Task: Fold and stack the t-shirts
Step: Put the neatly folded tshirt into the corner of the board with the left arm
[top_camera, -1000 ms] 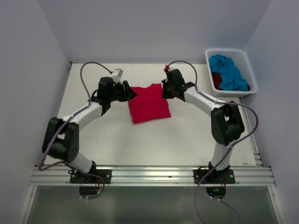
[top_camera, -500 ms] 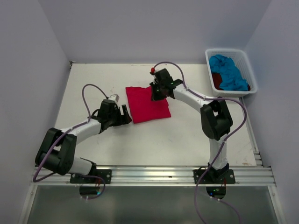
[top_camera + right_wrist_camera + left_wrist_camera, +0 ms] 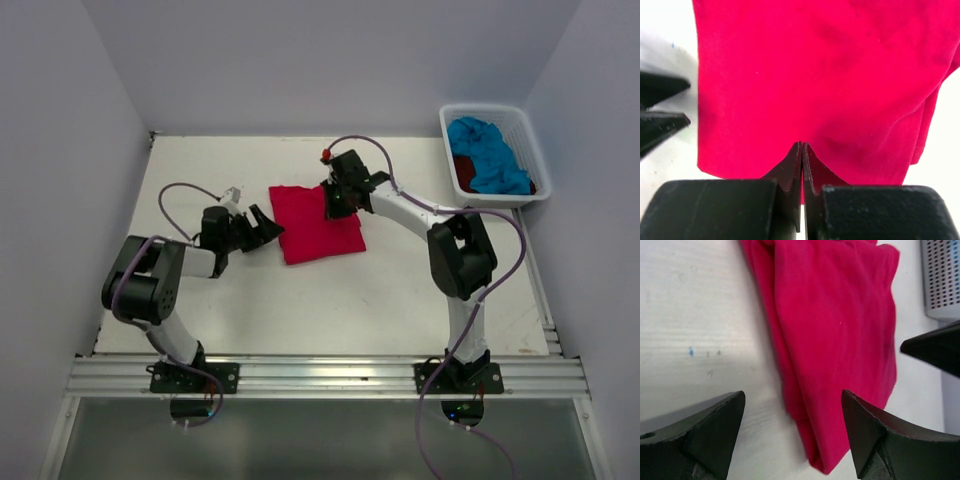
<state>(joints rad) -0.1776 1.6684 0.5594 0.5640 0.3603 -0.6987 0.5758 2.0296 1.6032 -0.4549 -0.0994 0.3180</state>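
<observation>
The left arm [image 3: 150, 285] and right arm [image 3: 460, 258] share white links and bulky black joints. A purple cable [image 3: 355, 138] loops along each. The fingers [image 3: 705, 435] are matte black wedges.

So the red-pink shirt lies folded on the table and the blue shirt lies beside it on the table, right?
No. The top view shows the blue shirt in the white basket, not on the table. The red-pink shirt does lie folded on the table.
</observation>
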